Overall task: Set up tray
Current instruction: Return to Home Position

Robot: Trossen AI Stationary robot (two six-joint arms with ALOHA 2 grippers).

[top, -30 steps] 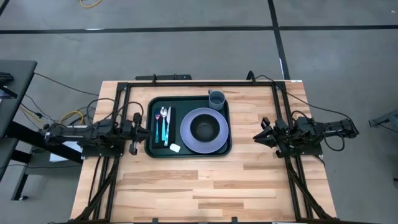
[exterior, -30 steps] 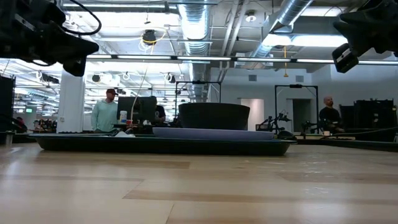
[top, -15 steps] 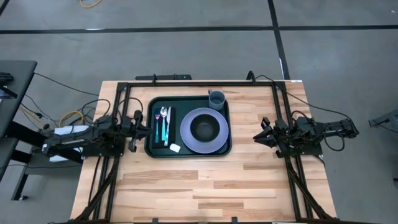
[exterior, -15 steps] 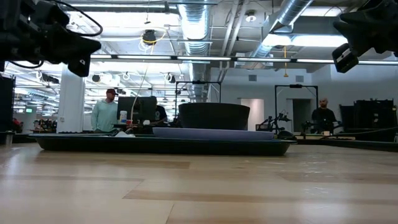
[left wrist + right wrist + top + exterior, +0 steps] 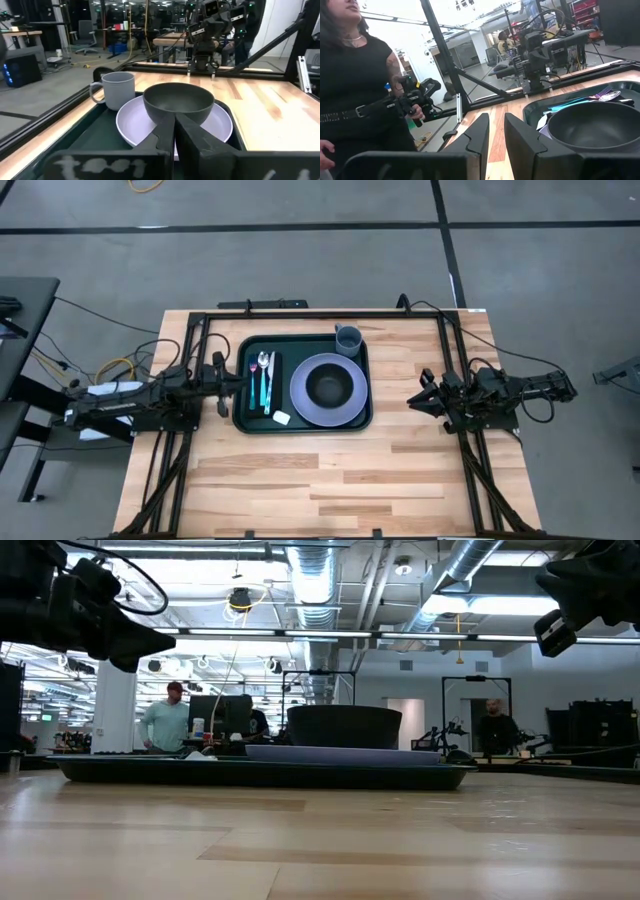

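Lying flat: tray point(image 5: 300, 345) | left fingers point(image 5: 165, 135) closed, empty, just beside | right fingers point(image 5: 480, 132) parted, empty, apart

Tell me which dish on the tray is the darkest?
The bowl, sitting on the plate. It is nearly black; the plate under it is pale violet, and the cup in the tray's corner is grey-blue.

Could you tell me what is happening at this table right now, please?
The dark green tray holds a lilac plate with a dark bowl on it, a grey cup, and cutlery on a black napkin. Neither arm holds anything: the left gripper hangs by the tray's left edge, the right gripper off to its right. The setup looks finished.
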